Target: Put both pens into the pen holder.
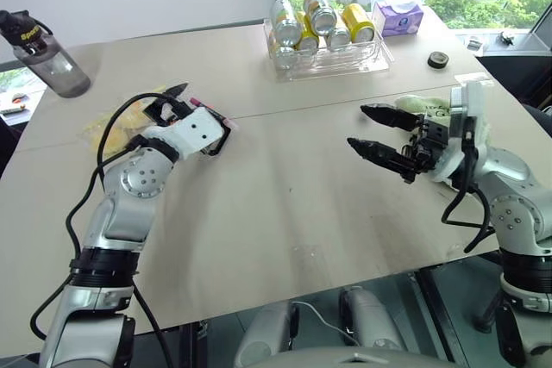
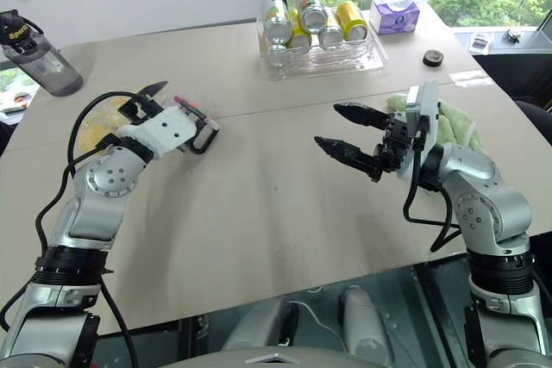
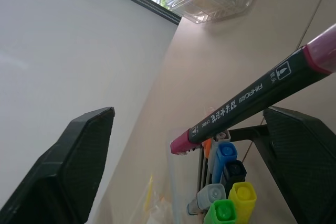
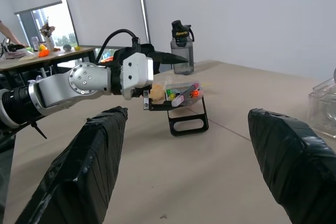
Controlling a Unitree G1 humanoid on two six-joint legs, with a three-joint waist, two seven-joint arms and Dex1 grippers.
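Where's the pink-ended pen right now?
The pink-ended pen lies across the top of the pen holder on the table's left side, between the open fingers of the left hand.

Silver jointed arms are being shown, each ending in a white wrist housing; black cables are being looped alongside, and black tapered fingers are being carried by each end effector.

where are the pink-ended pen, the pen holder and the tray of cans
pink-ended pen (image 3: 252,100), left wrist view, middle of its black barrel
pen holder (image 4: 187,124), right wrist view, its black loop frame
tray of cans (image 1: 332,65), left eye view, its clear front wall
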